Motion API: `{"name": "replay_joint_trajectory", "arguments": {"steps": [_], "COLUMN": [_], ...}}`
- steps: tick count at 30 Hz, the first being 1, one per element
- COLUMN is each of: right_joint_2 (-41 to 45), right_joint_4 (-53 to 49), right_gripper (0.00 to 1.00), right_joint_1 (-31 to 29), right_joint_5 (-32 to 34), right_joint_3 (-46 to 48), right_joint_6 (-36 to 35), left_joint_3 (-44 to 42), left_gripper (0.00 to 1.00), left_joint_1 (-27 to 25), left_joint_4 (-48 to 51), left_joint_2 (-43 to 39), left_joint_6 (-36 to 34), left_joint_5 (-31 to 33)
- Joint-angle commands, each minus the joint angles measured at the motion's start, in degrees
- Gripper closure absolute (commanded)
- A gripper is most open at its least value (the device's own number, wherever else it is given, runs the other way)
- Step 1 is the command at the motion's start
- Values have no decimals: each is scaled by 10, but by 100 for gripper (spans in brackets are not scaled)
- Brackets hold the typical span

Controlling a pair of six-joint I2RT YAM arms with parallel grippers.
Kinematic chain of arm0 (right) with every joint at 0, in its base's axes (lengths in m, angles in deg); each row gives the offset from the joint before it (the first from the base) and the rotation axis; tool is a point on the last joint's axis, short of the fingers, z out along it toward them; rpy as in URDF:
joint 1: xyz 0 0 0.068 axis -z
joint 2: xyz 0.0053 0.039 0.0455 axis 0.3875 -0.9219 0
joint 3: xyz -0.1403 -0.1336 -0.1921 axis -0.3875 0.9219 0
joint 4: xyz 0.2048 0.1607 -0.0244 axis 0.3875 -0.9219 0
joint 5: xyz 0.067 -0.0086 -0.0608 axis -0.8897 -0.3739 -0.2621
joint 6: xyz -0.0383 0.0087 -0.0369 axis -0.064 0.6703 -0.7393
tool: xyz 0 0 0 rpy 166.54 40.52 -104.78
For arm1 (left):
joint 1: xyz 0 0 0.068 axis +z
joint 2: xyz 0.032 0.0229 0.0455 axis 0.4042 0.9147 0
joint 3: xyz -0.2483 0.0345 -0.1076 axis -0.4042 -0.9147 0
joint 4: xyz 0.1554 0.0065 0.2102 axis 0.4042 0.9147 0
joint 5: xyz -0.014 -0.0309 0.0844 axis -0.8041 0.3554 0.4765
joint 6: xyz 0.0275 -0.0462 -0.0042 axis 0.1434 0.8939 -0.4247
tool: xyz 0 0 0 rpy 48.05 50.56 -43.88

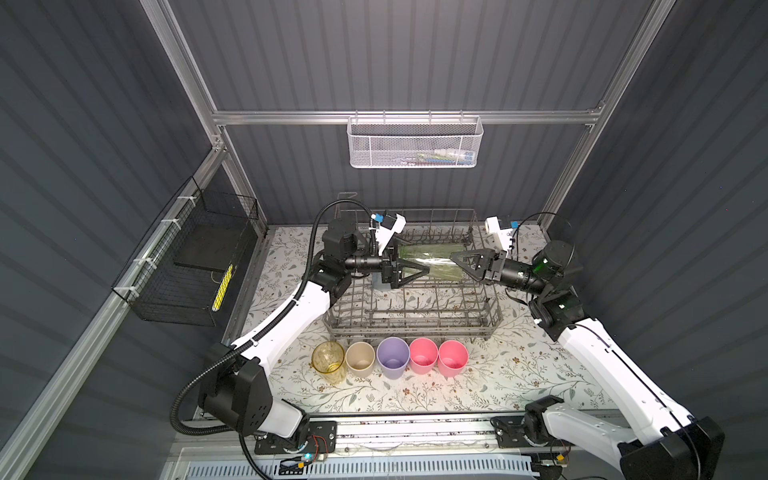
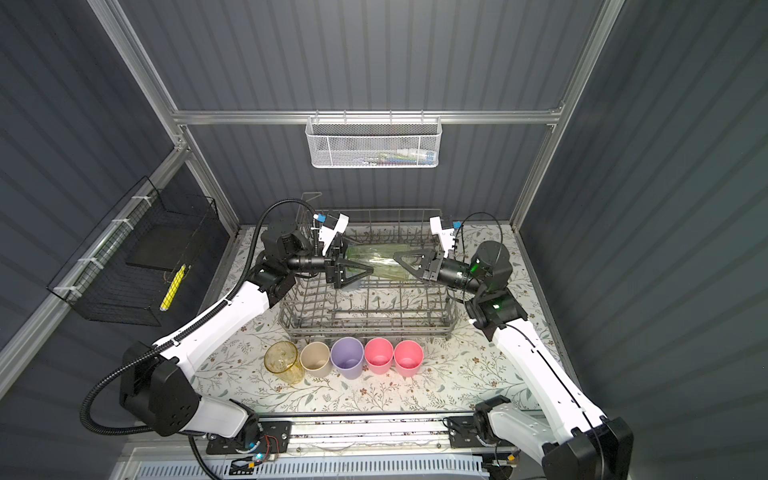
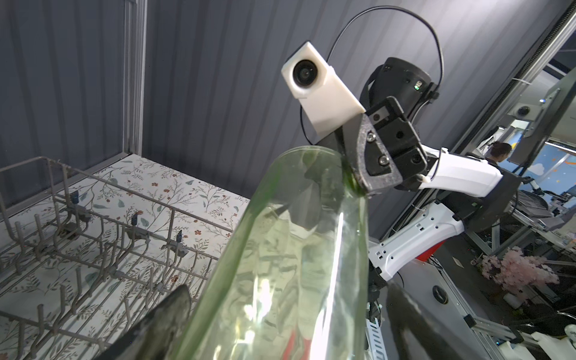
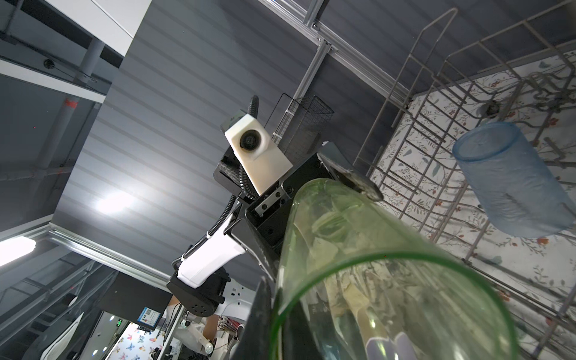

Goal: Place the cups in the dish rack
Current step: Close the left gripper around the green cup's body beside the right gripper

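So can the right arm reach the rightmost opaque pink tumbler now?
Probably not yet: the right gripper is shut on the rim of the clear green tumbler over the grey wire dish rack. The pink tumbler stands unobstructed.

The blue-grey cup [image 1: 379, 284] is mostly hidden behind the left arm [image 1: 365, 262] in both top views. The green cup [image 3: 280, 265] is cut off by the frame edge in both wrist views. Contents of the white mesh basket [image 1: 374, 141]: too small to identify.

Robotics lab test cell. Indicators: aluminium extrusion frame [image 1: 374, 117], grey ribbed wall panels [image 1: 415, 54], arm bases [image 1: 286, 424] bolted to a front rail [image 1: 415, 432]. Beyond the enclosure, the left wrist view shows what appear to be further workstations [image 3: 530, 202] and a person [image 3: 498, 151].
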Motion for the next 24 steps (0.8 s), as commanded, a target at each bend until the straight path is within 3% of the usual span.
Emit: {"name": "replay_joint_trajectory", "arguments": {"steps": [1, 5, 24], "right_joint_2": [-6, -14, -57], "right_joint_4": [85, 103, 243], "right_gripper": [100, 100, 100], "right_joint_1": [3, 3, 13], "right_joint_5": [-22, -26, -42], "right_joint_3": [9, 17, 45], "right_joint_6": [33, 41, 123], "left_joint_3": [-14, -16, -18], "left_gripper": [6, 10, 12], "left_joint_1": [5, 5, 8], "left_joint_4": [-67, -93, -93], "left_joint_2": [-13, -7, 10], "left_joint_6": [35, 55, 55], "left_joint_5": [-37, -50, -62]}}
